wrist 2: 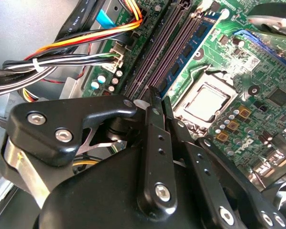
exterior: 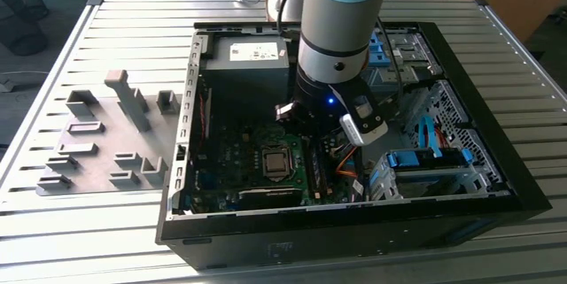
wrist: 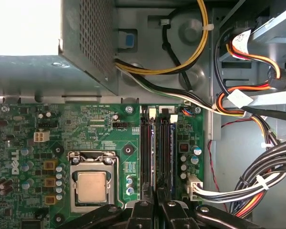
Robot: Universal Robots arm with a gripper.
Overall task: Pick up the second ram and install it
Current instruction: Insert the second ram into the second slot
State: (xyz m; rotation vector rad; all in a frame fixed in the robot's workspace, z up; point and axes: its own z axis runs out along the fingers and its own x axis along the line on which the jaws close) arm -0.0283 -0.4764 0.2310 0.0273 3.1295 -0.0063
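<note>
The pincer (wrist: 157,202) is closed, pressing on the ram (wrist: 157,148) standing in its slot (wrist: 146,152); seating looks nearly done, though latching is unclear.

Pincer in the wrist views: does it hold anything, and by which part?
It cannot be told: the pincer hangs low over the memory slots, hiding their near end.

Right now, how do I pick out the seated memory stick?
Find the square silver processor on the green motherboard. Right beside it, a bluish memory stick stands on edge; unlike the neighbouring black slot rails, it carries dark chips.
</note>
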